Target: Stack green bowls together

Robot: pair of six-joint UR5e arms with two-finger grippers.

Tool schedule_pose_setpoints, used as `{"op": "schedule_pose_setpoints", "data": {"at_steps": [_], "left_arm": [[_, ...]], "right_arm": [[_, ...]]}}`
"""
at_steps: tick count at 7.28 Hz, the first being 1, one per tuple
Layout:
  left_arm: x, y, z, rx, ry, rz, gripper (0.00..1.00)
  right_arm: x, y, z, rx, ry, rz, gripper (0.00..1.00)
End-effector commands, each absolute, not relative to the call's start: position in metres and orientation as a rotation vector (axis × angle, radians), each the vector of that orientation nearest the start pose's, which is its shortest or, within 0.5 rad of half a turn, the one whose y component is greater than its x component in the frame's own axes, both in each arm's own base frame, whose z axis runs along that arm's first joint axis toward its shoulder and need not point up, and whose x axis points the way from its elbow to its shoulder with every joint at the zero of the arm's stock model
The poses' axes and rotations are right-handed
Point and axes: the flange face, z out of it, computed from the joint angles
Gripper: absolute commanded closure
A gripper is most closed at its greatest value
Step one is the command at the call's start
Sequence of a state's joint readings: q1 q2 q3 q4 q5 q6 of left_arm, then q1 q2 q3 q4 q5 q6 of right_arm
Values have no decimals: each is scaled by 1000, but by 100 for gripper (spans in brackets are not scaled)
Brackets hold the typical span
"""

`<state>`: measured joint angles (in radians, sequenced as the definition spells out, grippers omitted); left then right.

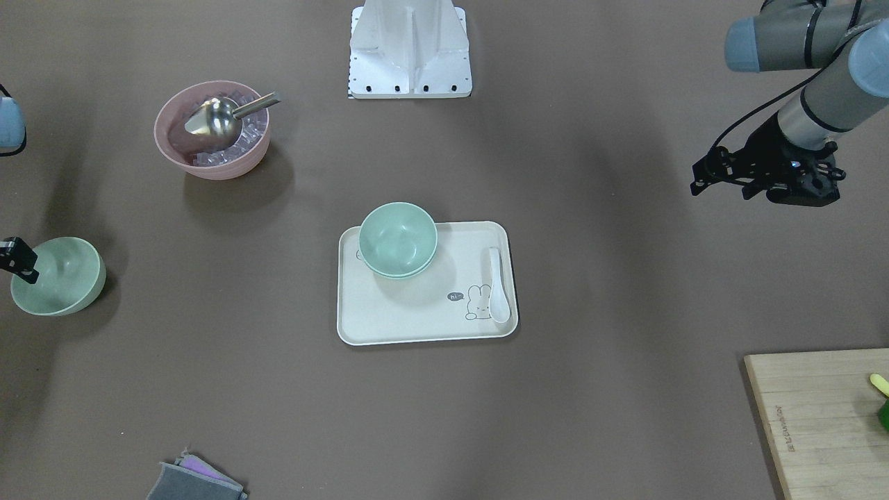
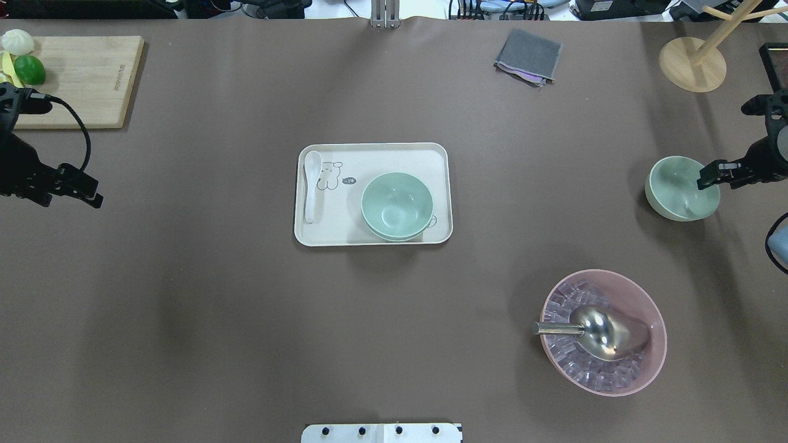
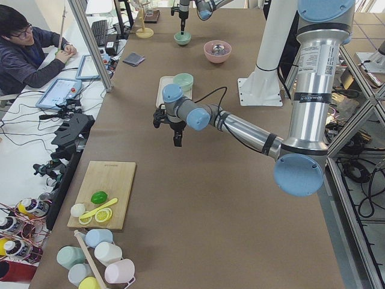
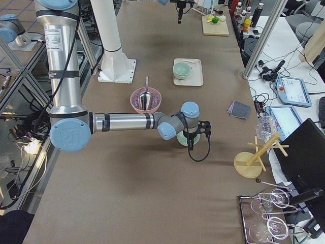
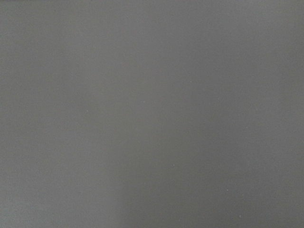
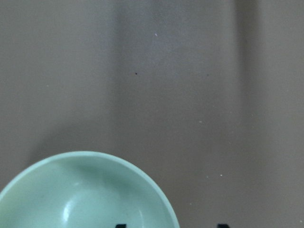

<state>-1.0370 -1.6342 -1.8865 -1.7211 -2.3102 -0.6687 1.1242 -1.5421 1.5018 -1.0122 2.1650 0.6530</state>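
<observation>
While its jaws stand apart astride the rim, one inside and one outside, the right gripper [image 6: 171, 225] hangs over a lone green bowl [image 2: 674, 194] near the table [image 2: 184, 307] edge. Two more green bowls [image 2: 397, 206] sit nested on the cream tray [image 2: 375, 154] at centre. The left gripper [image 3: 178, 141] hovers above bare table, well apart; its jaws are wide open.

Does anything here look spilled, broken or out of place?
Nothing looks spilled or broken. Only one green bowl stands alone, far from the two stacked bowls on the tray.
</observation>
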Motion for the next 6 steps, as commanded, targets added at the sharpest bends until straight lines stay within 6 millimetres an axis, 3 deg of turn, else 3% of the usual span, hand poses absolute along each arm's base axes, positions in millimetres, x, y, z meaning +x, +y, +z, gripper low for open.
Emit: {"op": "schedule_pose_setpoints", "data": {"at_steps": [1,2,3,6], "left_arm": [[204,-475,455,8,879,69,2],[204,-475,457,4,877,68,2],[204,-475,458,3,876,67,2],[204,-475,459,2,876,66,2]], "right_arm": [[-159,-509,628,123,-759,46,61],[-161,-511,624,114,-765,74,72],[-163,-512,623,112,-768,78,76],[-164,-512,623,112,-768,75,76]]}}
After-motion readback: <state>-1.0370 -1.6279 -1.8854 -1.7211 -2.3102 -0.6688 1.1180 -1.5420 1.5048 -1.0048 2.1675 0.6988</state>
